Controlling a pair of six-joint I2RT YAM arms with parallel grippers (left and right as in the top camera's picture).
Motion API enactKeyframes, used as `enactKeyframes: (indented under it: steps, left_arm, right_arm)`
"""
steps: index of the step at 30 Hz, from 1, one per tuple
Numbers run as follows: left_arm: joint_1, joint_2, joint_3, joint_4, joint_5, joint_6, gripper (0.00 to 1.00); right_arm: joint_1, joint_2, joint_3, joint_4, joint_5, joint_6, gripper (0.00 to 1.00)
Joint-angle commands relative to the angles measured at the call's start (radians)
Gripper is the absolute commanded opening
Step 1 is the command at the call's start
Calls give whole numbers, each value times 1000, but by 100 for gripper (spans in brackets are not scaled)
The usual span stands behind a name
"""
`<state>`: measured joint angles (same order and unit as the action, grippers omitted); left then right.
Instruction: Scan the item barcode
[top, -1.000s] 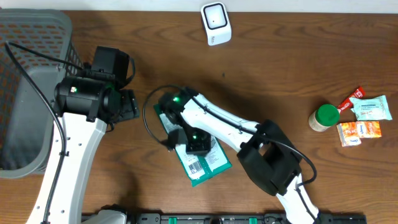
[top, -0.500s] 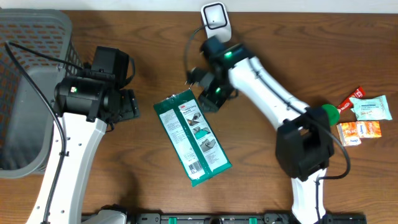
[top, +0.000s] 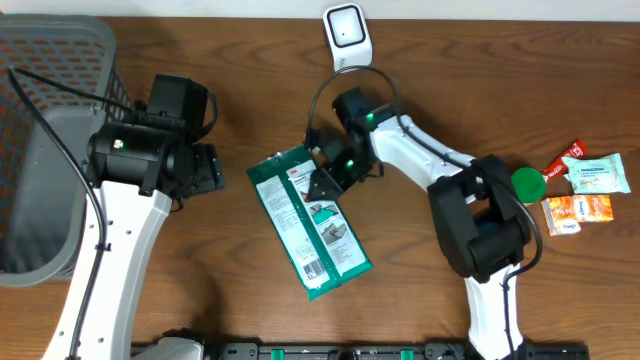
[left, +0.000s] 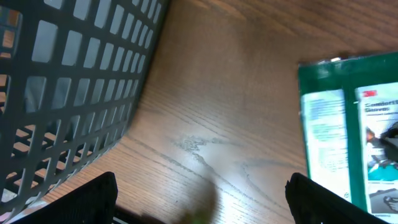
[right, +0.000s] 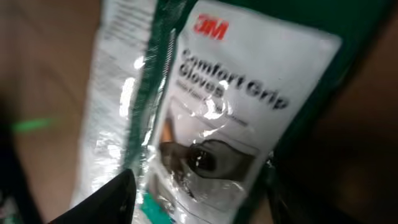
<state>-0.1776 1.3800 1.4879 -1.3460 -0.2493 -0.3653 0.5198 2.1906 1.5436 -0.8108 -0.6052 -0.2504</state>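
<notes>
The item is a flat green and white glove package (top: 308, 222) lying on the wooden table, its barcode (top: 316, 268) facing up near the lower end. My right gripper (top: 325, 176) hovers over the package's upper right part, jaws apart; in the right wrist view the package (right: 211, 118) fills the frame between the gripper's (right: 202, 202) dark fingers. The white scanner (top: 347, 38) stands at the table's far edge. My left gripper (top: 205, 166) is open to the left of the package, over bare wood (left: 202, 208), with the package edge (left: 351, 130) at the right.
A grey mesh basket (top: 40, 150) fills the left side, its wall (left: 68, 93) close to the left gripper. A green-lidded jar (top: 527, 183) and several snack packets (top: 590, 175) lie at the right.
The right arm swung from the package up toward the scanner, then back down over the package's top end, its jaws widening. The left arm and package have not moved.
</notes>
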Motion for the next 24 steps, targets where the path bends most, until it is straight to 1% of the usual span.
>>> enactKeyframes:
  steps: [1, 5, 7, 14, 20, 24]
  left_arm:
    - [2, -1, 4, -3, -6, 2, 88]
    - [2, -1, 5, -3, -6, 2, 88]
    - [2, -1, 4, -3, -6, 2, 88]
    - [2, -1, 5, -3, -6, 2, 87]
    - [2, -1, 4, -3, -6, 2, 88]
    - [2, -1, 4, -3, -6, 2, 88]
  right_arm:
    - [65, 12, -41, -12, -123, -30, 66]
    - [137, 12, -42, -45, -218, -155, 73]
    - [175, 12, -42, -64, -228, -193, 75]
    - [286, 12, -41, -144, -228, -237, 78]
    - [301, 12, -39, -240, -235, -237, 77]
    - [260, 12, -38, -237, -196, -238, 77]
